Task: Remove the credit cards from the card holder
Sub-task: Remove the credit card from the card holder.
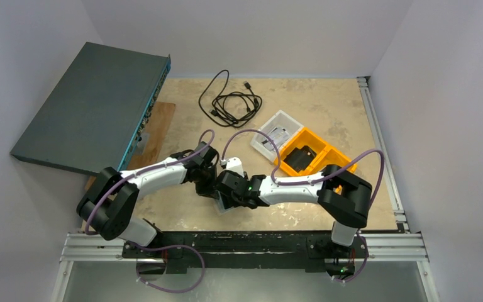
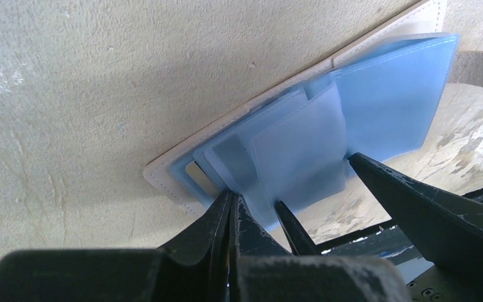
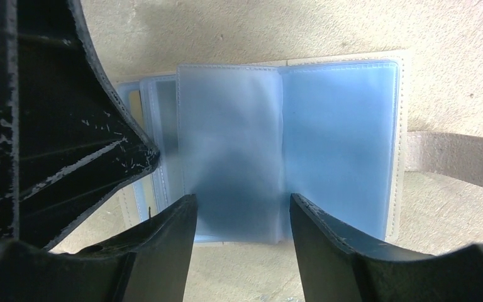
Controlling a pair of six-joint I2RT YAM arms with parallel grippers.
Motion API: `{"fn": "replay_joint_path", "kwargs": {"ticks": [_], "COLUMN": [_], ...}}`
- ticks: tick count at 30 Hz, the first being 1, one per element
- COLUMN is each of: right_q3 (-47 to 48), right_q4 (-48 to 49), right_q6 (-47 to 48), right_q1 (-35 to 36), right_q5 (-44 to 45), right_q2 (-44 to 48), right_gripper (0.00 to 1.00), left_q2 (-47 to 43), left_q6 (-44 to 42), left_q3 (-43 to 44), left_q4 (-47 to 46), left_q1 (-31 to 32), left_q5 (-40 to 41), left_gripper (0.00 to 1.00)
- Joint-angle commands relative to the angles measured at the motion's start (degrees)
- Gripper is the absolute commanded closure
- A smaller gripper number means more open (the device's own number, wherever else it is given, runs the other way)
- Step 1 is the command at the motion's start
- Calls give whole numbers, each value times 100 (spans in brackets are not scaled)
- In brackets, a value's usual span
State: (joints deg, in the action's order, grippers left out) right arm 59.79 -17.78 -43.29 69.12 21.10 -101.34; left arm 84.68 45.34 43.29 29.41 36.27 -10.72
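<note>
- The left arm [image 1: 157,175] and the right arm [image 1: 295,189] both reach inward, and their wrists meet low over the middle of the surface [image 1: 327,107], near its front edge.
- The left tool [image 2: 229,200] is closed, its tips together against the edge of the left-hand clear sleeves. I cannot tell whether a sleeve is pinched between them.
- The right tool [image 3: 239,211] stands apart and grips nothing. Its fingers straddle a raised translucent sleeve [image 3: 229,138] from the near side.
- The card holder [image 3: 339,138] lies opened flat under both tools, cream cover down and blue sleeves up. Its closure tab [image 3: 453,157] stretches out to one side.
- A tan card edge [image 3: 135,104] shows inside one left sleeve.
- An orange bin [image 1: 327,154] further back on the right holds a black item [image 1: 300,157]. A white tray [image 1: 265,143] touches the bin's far-left side, and its contents are too small to make out.
- A coiled black cable [image 1: 229,100] lies at the back.
- A flat grey box [image 1: 88,107] leans tilted at the left, above a wooden board [image 1: 157,129].
- The surface is mottled beige, with plain white walls around it.
</note>
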Motion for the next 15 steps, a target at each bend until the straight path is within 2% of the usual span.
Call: {"fn": "replay_joint_path", "kwargs": {"ticks": [1, 3, 5, 6, 10, 15], "right_q3": [86, 81, 118, 113, 81, -76], "right_q4": [186, 189, 89, 61, 39, 278], "right_q6": [141, 117, 3, -41, -157, -306], "right_q1": [198, 198, 198, 198, 189, 38], "right_q5": [-137, -180, -178, -188, -331, -741], "right_q2": [-250, -295, -349, -339, -157, 152], "right_gripper": [45, 53, 71, 75, 83, 84], "left_q2": [52, 48, 40, 27, -10, -72], "left_q6": [-29, -41, -57, -67, -136, -288], "left_q3": [31, 31, 35, 31, 32, 41], "left_q4": [-253, -256, -249, -247, -181, -53], "left_q1": [93, 78, 54, 43, 13, -25], "left_q5": [9, -6, 0, 0, 30, 119], "left_gripper": [100, 100, 100, 100, 100, 100]}}
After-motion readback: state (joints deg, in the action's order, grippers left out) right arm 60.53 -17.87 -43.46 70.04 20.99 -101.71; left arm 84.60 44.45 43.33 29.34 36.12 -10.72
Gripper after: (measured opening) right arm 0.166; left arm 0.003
